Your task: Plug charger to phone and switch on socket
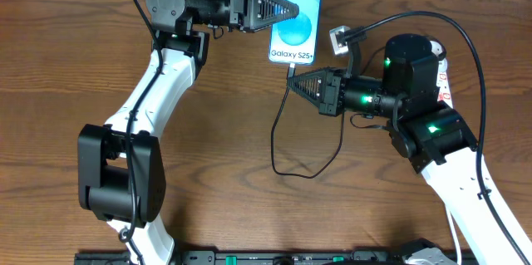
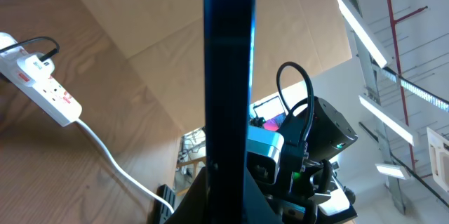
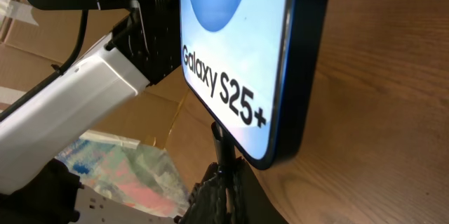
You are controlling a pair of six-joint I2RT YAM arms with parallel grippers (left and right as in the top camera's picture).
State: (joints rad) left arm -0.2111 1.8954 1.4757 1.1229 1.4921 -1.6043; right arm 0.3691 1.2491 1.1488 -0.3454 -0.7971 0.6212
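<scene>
The phone (image 1: 298, 12), black-framed with a blue-and-white "Galaxy S25+" screen, is held raised at the table's far middle. My left gripper (image 1: 295, 7) is shut on its side edge; the phone's dark edge (image 2: 228, 76) runs down the middle of the left wrist view. My right gripper (image 1: 293, 83) is shut on the charger's black connector (image 3: 223, 143), which meets the phone's bottom edge (image 3: 242, 62). The thin black charger cable (image 1: 287, 144) loops over the table below. The white socket (image 2: 42, 87) with red markings lies at the left of the left wrist view, a white plug with a black cable in it; overhead it is mostly hidden behind my right arm (image 1: 440, 74).
The socket's thick white cord (image 2: 116, 164) runs across the wood table (image 1: 75, 57). A cardboard wall (image 2: 210, 13) stands beyond the table's right edge. My right arm's base and cabling (image 1: 465, 174) fill the right side.
</scene>
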